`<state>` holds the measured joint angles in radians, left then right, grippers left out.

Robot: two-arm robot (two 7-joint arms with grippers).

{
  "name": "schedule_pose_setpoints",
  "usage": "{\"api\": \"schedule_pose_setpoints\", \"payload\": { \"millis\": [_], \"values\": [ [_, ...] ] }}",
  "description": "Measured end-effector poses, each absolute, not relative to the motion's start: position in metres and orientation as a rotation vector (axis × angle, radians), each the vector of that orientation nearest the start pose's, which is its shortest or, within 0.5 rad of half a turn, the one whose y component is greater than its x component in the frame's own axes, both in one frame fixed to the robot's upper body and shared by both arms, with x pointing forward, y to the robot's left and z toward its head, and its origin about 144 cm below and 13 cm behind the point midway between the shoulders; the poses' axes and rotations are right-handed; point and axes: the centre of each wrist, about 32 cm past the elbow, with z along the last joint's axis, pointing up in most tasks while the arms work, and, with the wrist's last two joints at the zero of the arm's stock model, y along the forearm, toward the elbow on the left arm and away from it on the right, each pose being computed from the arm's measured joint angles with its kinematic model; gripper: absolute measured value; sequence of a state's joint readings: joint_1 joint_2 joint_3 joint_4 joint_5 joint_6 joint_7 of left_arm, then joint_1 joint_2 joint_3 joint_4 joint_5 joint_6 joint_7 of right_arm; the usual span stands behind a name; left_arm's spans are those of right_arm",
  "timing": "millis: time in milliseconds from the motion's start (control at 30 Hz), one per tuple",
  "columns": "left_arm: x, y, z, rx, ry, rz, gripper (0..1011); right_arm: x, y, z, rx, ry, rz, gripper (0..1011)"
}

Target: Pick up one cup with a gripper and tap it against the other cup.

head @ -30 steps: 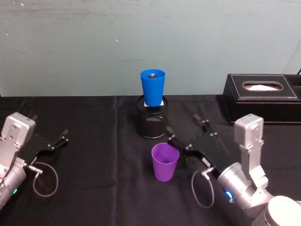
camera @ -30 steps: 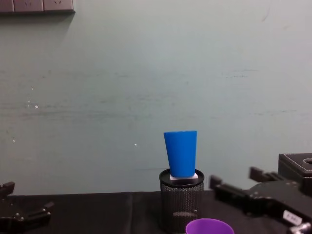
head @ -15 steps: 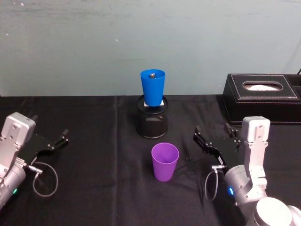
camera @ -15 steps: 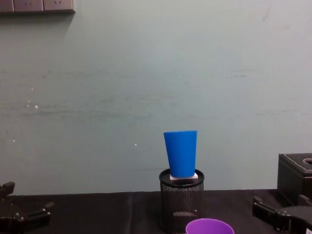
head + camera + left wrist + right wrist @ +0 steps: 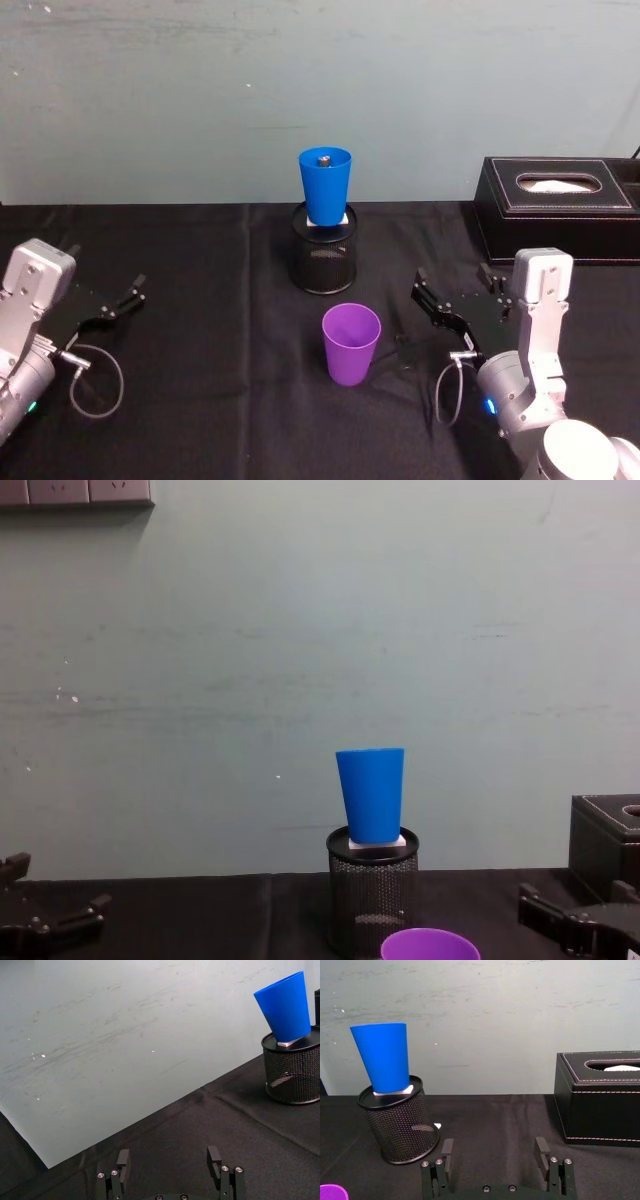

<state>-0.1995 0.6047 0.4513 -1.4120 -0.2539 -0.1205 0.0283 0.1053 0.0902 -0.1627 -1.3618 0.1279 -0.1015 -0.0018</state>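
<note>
The fingers on my right gripper (image 5: 455,305) stand wide apart and hold nothing. From the head view it sits low over the black worktop (image 5: 200,400), to the right of the purple cup (image 5: 351,344) and clear of it. That cup stands upright in the middle of the worktop. The blue cup (image 5: 325,185) is propped behind it on the black mesh pen holder (image 5: 323,254), and a black tissue box (image 5: 560,208) sits at the far right. My left gripper (image 5: 112,301) is parked at the left edge.

In the left wrist view, the left fingers (image 5: 123,1161) are spread with only bare cloth between them; the blue cup (image 5: 287,1006) and holder (image 5: 293,1072) lie well off.

The right wrist view shows my right fingers (image 5: 447,1149) open, aimed between the holder (image 5: 400,1125) and the tissue box (image 5: 600,1097). The purple cup (image 5: 332,1192) is just a sliver at the corner, so I judge I am not lined up on it.

The chest view has the blue cup (image 5: 371,794) standing upright on the holder (image 5: 372,890), with the purple rim (image 5: 431,945) in front.

My worries: closing off-centre could tip the light purple tumbler, and too firm a tap could knock the blue cup off its perch.
</note>
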Motion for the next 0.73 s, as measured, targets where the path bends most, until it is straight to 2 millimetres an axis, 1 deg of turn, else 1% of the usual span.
{"api": "schedule_pose_setpoints", "payload": {
  "millis": [733],
  "values": [
    [0.4886, 0.3097, 1.1398, 0.304, -0.285, 1.248, 1000, 0.4829, -0.2086, 1.1097, 0.002, 0.028, -1.432, 1003]
  ]
}}
